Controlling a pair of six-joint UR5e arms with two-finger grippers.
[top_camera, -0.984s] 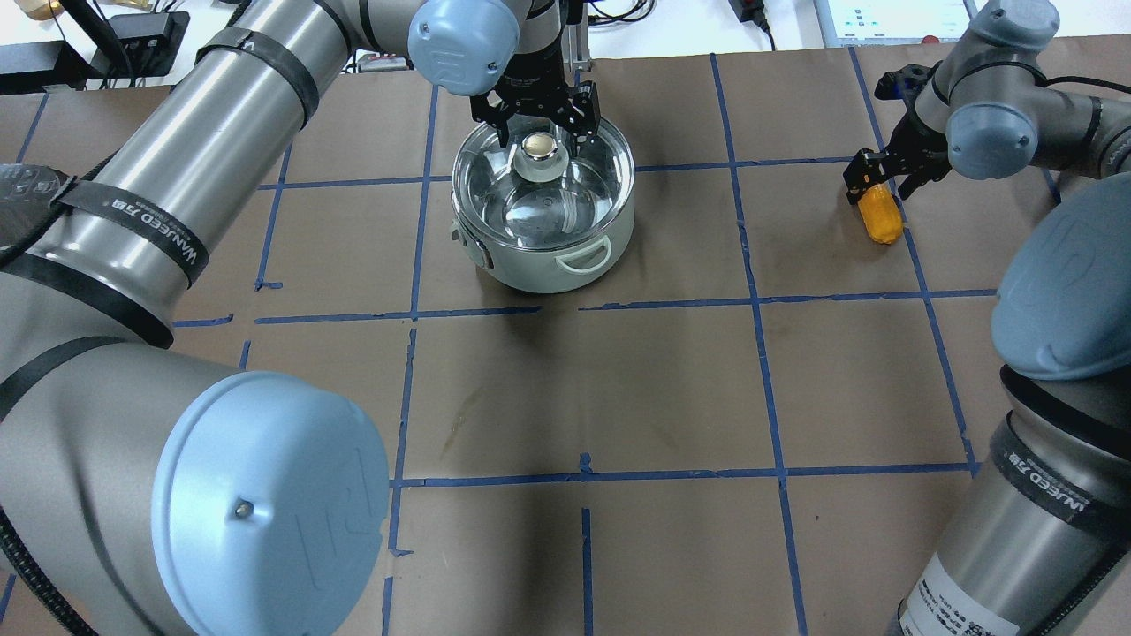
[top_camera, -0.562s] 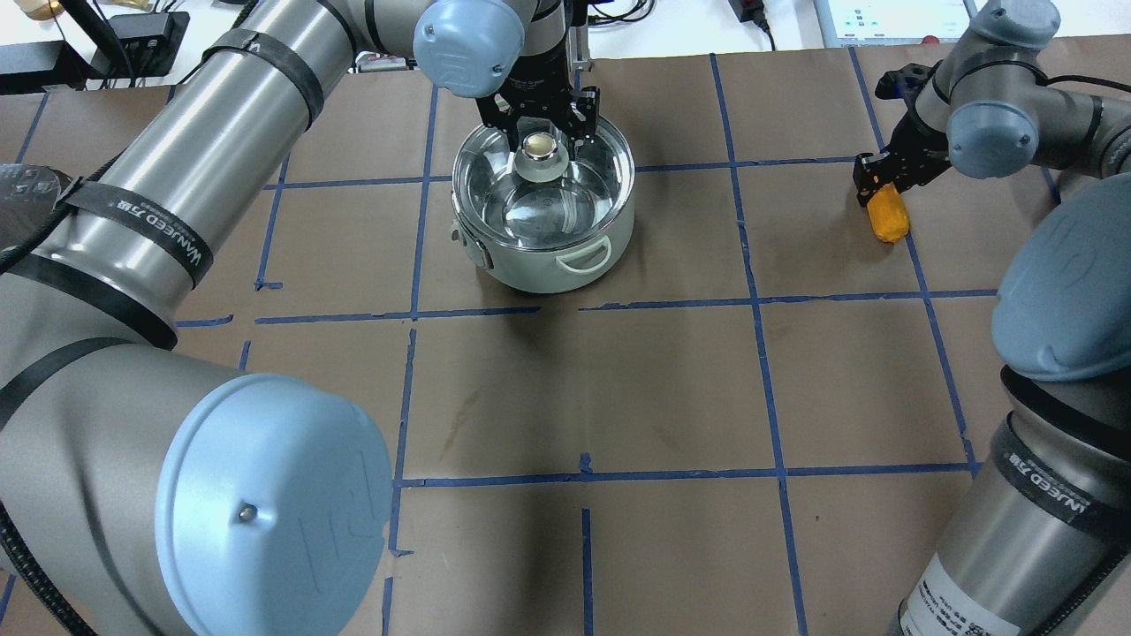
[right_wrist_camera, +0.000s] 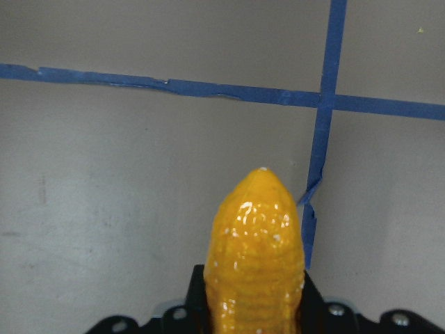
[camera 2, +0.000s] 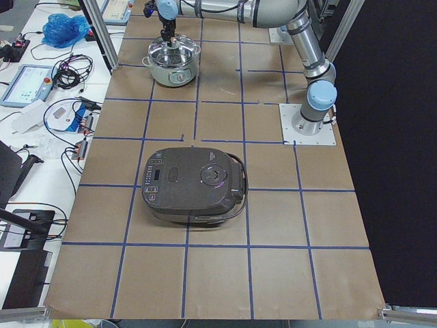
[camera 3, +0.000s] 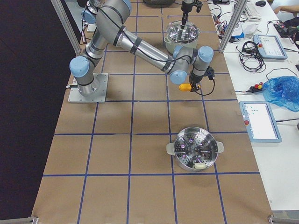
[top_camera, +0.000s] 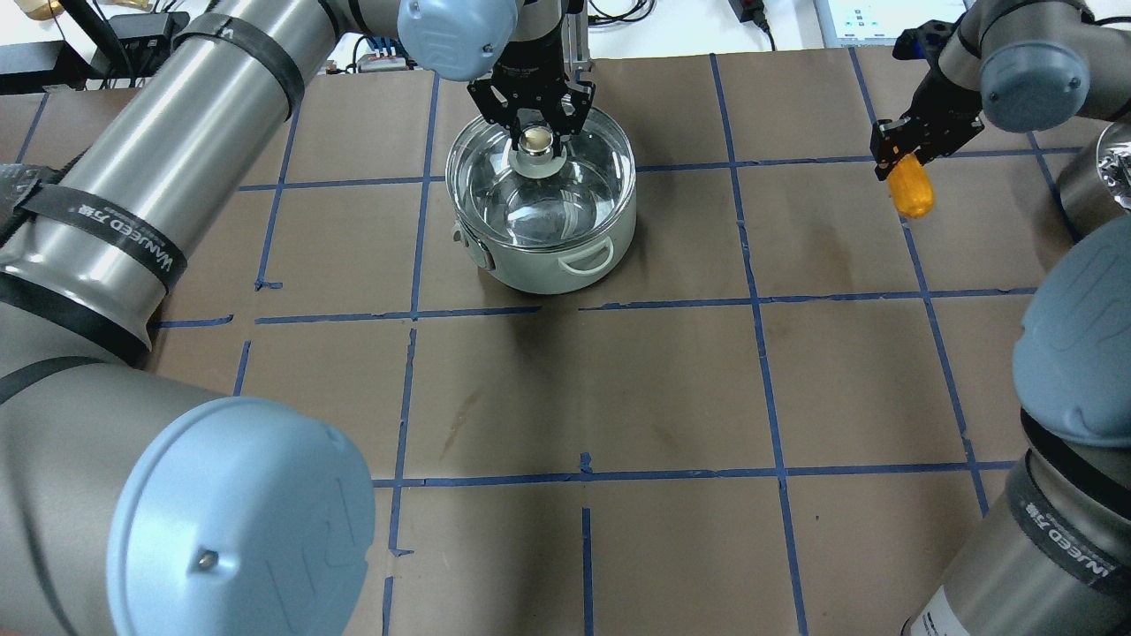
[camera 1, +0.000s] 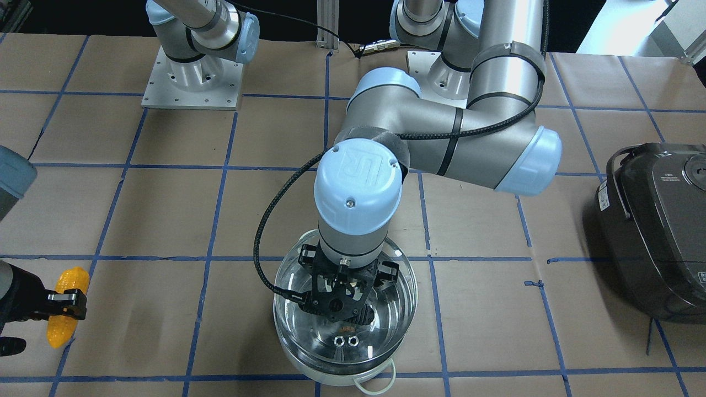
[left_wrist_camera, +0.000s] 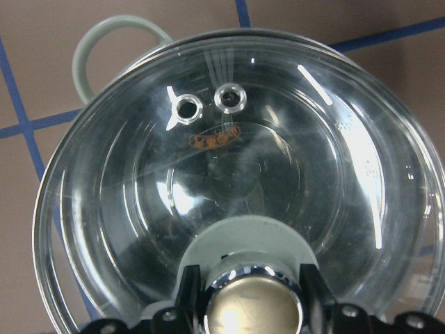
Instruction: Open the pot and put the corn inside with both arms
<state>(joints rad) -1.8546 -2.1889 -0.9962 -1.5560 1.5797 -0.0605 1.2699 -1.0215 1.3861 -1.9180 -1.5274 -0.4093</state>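
- Left gripper (top_camera: pixel 534 137) clamped on the lid (top_camera: pixel 570 190) knob (left_wrist_camera: pixel 254 306); lid seems just off the pot (top_camera: pixel 548 269).
- Right gripper (top_camera: pixel 903 157) grips the corn (top_camera: pixel 910 193), clear of bench (top_camera: pixel 618 397).

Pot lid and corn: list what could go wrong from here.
1. The left gripper pinches only the round knob of the glass lid; lifted, the lid may tilt or slip back onto the pot.
2. The right gripper holds the corn by its middle, both ends sticking out, so it may pivot or drop.
3. The lid is over the pot; bringing the corn over too early risks a collision.
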